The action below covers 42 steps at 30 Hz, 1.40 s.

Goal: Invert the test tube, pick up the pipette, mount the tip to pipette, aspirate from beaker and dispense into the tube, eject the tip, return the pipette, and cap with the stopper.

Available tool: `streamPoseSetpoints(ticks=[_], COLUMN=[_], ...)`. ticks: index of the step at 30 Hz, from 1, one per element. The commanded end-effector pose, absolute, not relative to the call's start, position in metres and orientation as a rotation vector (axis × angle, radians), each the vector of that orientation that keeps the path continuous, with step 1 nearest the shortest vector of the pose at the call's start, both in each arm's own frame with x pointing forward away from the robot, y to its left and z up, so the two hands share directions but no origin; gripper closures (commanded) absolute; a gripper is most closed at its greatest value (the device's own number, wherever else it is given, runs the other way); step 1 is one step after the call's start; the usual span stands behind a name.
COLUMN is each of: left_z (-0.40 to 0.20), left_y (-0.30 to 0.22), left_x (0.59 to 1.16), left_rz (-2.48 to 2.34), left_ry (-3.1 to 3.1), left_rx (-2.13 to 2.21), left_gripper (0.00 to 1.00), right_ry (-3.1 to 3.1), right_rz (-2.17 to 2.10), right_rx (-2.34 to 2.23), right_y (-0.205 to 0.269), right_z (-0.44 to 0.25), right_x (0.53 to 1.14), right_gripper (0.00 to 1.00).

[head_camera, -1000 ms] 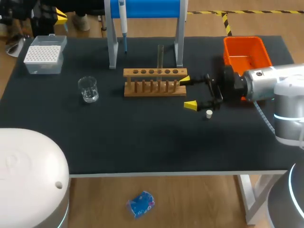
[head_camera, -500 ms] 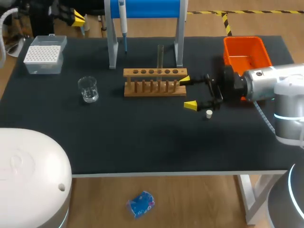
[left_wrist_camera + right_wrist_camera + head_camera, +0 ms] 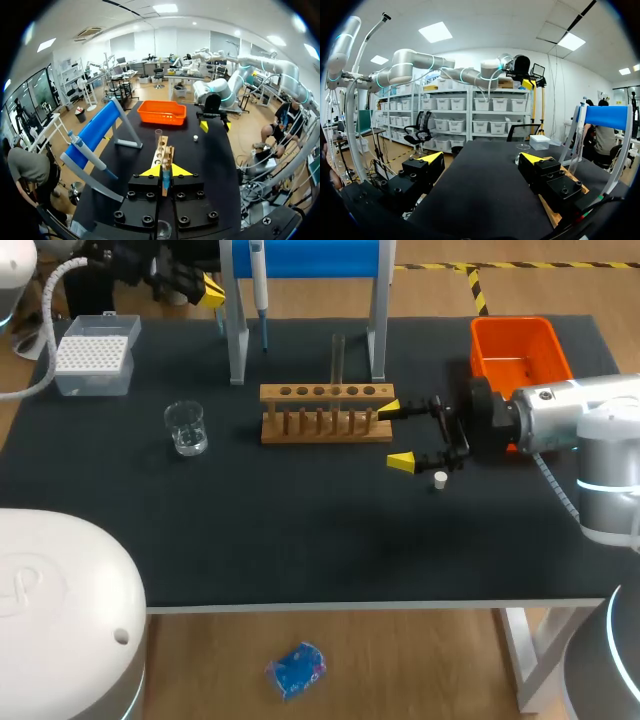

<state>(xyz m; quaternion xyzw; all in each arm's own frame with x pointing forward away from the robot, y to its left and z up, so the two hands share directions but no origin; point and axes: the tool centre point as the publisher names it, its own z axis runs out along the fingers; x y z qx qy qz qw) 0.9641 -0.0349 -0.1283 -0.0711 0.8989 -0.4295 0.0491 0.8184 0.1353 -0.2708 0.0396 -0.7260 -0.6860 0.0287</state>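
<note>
No writing can be read

Across the head and wrist views, the surface [image 3: 300, 530], the wooden rack [image 3: 326, 412], the tip box [image 3: 92, 358], the pipette [image 3: 258, 280] and the orange bin [image 3: 545, 340] show no letters, numbers or labels that can be made out. A faint mark on the white arm housing [image 3: 60, 580] is too dim to read.

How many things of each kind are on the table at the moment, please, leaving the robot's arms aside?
Tip box: 1
Glass beaker: 1
Wooden test tube rack: 1
Test tube: 1
Pipette: 1
Pipette stand: 1
Orange bin: 1
White stopper: 1
Total: 8
</note>
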Motion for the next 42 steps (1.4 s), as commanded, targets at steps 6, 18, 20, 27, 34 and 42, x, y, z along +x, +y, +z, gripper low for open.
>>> streamPoseSetpoints(ticks=[6, 18, 20, 27, 34, 42], left_z=[-0.128, -0.13, -0.13, -0.124, -0.127, -0.149], left_y=[-0.034, -0.076, -0.089, -0.128, -0.163, -0.197], left_x=[0.964, 0.936, 0.927, 0.902, 0.876, 0.852], left_rz=[-1.308, -1.302, -1.315, -1.371, -1.384, -1.373], left_ry=[2.741, 2.83, 2.843, 2.839, 2.828, 2.881], left_rx=[-0.216, -0.177, -0.162, -0.168, -0.157, -0.138], left_gripper=[1.0, 1.0, 1.0, 1.0, 1.0, 1.0], right_ry=[-2.241, -2.241, -2.241, -2.241, -2.241, -2.241], right_rz=[-2.118, -2.118, -2.118, -2.118, -2.118, -2.118], right_rx=[0.121, 0.121, 0.121, 0.121, 0.121, 0.121], right_y=[0.135, 0.135, 0.135, 0.135, 0.135, 0.135], right_z=[-0.271, -0.271, -0.271, -0.271, -0.271, -0.271], right_x=[0.818, 0.818, 0.818, 0.818, 0.818, 0.818], right_gripper=[0.0, 0.0, 0.0, 0.0, 0.0, 0.0])
